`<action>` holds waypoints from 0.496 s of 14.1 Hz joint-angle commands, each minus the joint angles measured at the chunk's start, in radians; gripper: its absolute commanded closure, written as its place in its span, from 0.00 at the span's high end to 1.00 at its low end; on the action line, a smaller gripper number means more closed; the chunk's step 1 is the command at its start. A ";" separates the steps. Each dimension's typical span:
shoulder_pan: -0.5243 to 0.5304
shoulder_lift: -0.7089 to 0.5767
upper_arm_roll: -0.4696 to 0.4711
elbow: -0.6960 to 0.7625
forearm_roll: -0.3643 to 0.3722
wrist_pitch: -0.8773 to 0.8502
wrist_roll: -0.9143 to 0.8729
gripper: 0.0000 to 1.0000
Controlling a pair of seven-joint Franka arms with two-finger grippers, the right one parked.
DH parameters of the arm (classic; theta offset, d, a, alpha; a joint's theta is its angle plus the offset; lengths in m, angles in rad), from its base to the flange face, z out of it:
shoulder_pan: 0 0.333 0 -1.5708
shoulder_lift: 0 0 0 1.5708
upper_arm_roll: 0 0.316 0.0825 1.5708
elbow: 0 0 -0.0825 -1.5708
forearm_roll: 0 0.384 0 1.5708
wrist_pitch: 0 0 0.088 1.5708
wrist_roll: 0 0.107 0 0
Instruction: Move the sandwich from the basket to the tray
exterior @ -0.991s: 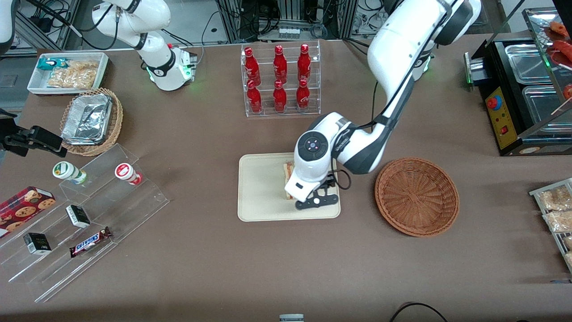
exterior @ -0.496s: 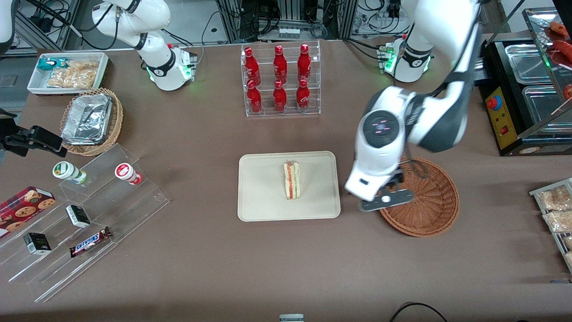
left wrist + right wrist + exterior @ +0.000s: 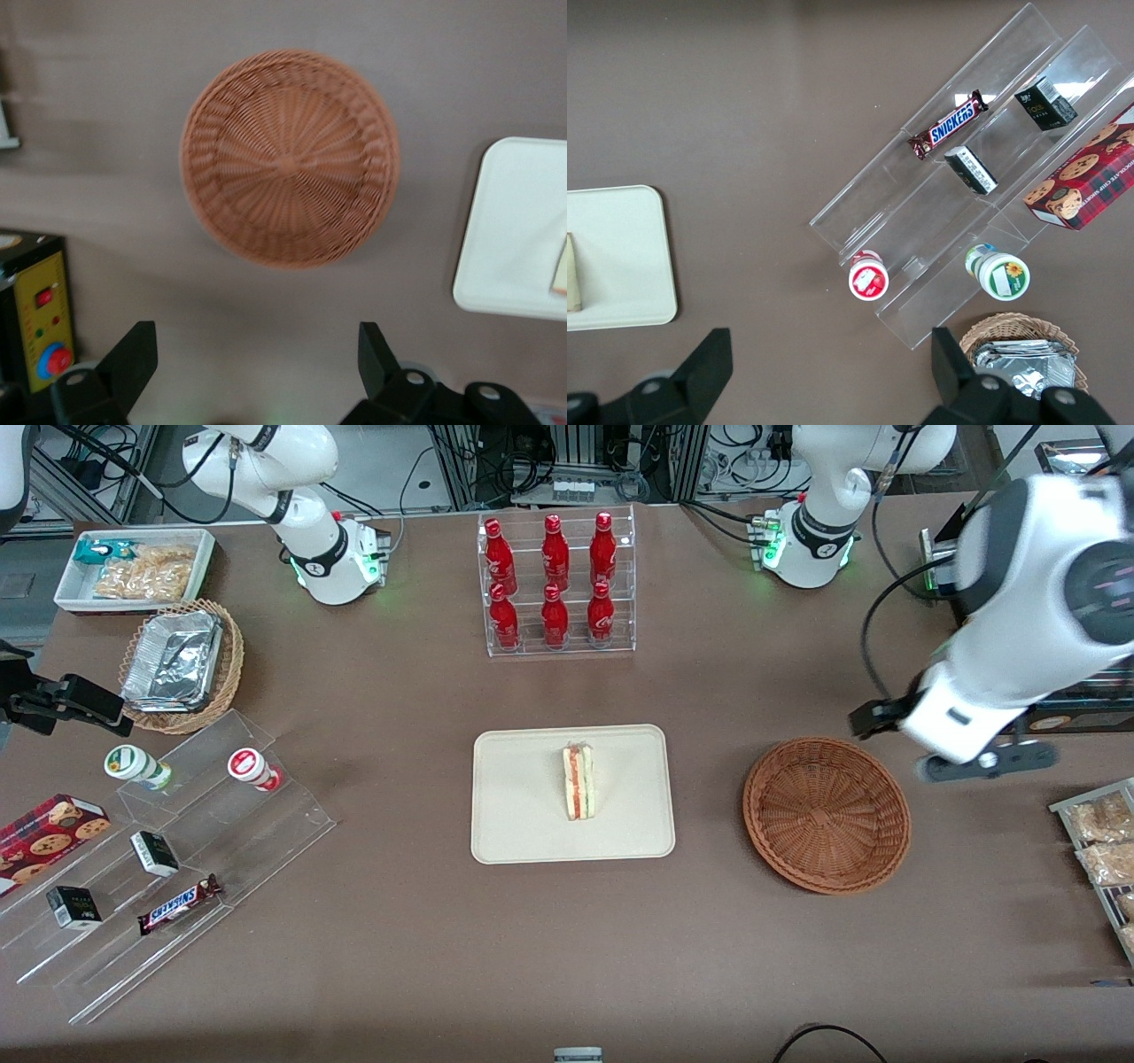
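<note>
Since the earlier frames the left arm has drawn away from the tray, crossed the basket and risen toward the working arm's end of the table. The sandwich (image 3: 578, 782) lies on the tray (image 3: 523, 828) near its middle, on edge with its red and green filling showing, well apart from the gripper (image 3: 952, 757). That gripper hangs high above the table with its fingers (image 3: 133, 359) spread wide and nothing between them. The basket (image 3: 826, 813) sits between tray and gripper, with nothing in it. A rack of red bottles (image 3: 554, 580) stands farther from the front camera than the tray. A black appliance (image 3: 1001, 655) stands close beside the gripper.
</note>
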 commanded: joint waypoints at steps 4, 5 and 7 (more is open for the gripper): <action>0.101 -0.048 -0.007 0.067 -0.019 -0.154 0.051 1.00; 0.101 -0.056 -0.008 0.067 -0.016 -0.159 0.051 1.00; 0.134 -0.074 -0.039 0.061 -0.022 -0.160 0.056 1.00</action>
